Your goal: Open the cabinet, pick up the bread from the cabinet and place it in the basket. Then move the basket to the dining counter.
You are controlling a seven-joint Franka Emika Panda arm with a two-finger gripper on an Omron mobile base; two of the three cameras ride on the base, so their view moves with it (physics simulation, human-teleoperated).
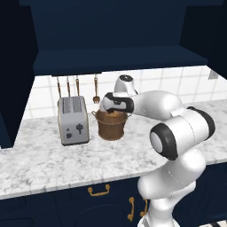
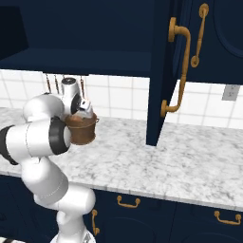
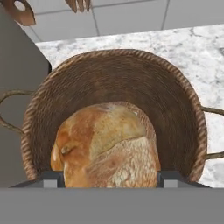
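The gripper (image 3: 109,178), fingers clamped on the bread (image 3: 105,144), hangs just over the basket's (image 3: 131,74) mouth; placing is in hand; next comes letting go.

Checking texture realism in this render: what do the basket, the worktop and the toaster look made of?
Basket: brown woven wicker, matte, with ribbed weave and a braided rim. Worktop: white-grey veined marble, smooth, though possibly imitation. Toaster: brushed grey metal by its dull sheen, with dark knobs.
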